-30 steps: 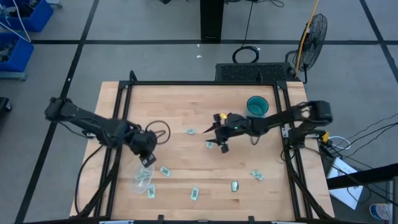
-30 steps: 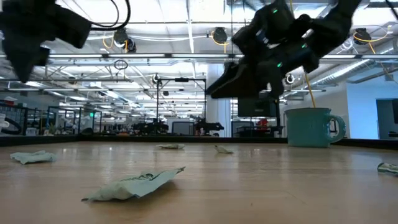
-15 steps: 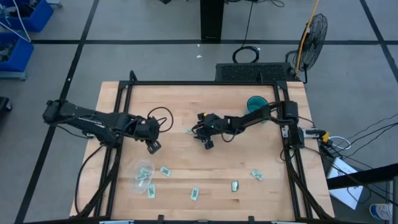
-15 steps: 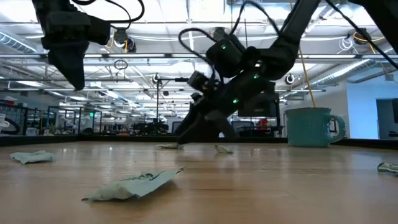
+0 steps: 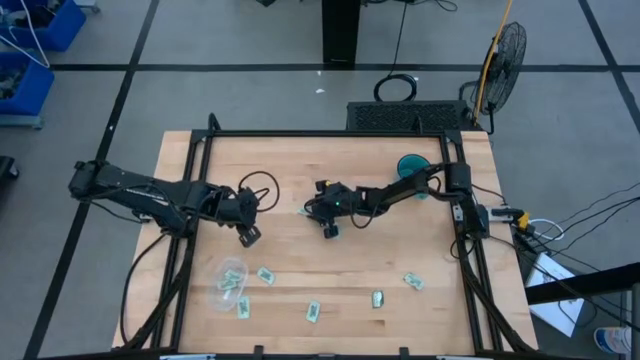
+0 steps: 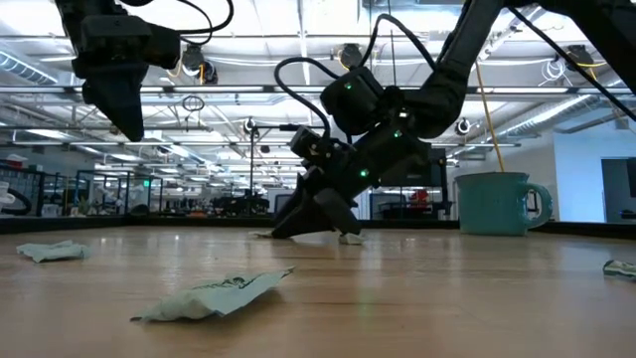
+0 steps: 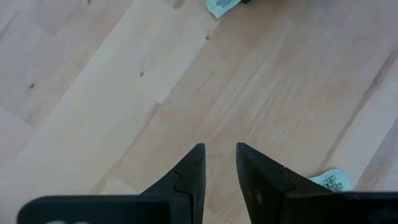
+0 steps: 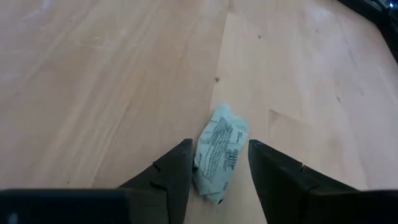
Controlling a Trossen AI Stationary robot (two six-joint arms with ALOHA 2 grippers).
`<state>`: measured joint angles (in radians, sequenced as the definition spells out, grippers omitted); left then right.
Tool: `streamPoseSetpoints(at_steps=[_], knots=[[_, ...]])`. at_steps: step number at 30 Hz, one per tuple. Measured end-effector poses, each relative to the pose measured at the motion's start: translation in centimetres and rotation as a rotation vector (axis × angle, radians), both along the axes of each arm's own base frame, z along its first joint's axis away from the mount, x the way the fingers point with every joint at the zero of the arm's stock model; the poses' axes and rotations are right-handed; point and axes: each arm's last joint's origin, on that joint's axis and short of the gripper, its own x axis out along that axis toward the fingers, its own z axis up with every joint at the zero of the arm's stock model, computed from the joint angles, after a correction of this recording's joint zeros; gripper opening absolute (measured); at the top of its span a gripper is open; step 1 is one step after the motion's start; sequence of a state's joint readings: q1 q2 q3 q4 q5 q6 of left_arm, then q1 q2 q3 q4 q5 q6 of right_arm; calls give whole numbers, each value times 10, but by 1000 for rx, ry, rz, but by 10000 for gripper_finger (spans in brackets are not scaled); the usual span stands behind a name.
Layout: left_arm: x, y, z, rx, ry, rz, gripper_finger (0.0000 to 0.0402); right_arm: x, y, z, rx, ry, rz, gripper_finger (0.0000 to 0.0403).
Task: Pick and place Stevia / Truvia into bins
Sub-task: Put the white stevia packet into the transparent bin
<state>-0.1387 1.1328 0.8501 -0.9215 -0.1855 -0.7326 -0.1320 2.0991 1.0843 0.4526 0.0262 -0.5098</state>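
Sachet [image 8: 221,154] lying on the counter [image 5: 300,170] left of the cup [image 5: 413,168] is straddled by the open, empty right gripper [image 8: 217,165], its long axis running forward between the fingers, while the left gripper [image 7: 217,163], narrowly parted and empty, is held farther left.

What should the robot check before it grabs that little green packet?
1. Right gripper open: ok, fingers spread.
2. Packet between the fingers: ok, lying flat on the table.
3. Fingertips down at the table: ok in the low view.
4. Left gripper out of the way: ok, it hangs apart above bare wood, empty.
5. Clear tub free to reach: ok, near the front left.
6. Grip secure: not ok, fingers not closed yet.
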Motion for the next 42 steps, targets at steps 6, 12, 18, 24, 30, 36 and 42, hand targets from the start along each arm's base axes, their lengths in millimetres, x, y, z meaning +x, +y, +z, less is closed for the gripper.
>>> streamPoseSetpoints(at_steps=[6,12,18,24,30,36,42], knots=[[0,0,0,-4,-6,8,93,0,4,0,-15,9,16,112],[3,0,1,-7,-30,8,93,0,3,0,-39,6,-3,66],[8,-1,4,-14,-94,4,93,0,2,0,-46,4,-16,9],[11,-1,5,2,-125,11,93,0,2,0,-47,4,-17,3],[11,1,5,124,-113,-58,93,0,13,11,-74,-9,3,1],[11,3,6,184,-102,-106,93,-1,35,43,-29,-74,40,1],[24,-2,8,254,-174,-256,93,-9,44,78,80,-132,5,0]])
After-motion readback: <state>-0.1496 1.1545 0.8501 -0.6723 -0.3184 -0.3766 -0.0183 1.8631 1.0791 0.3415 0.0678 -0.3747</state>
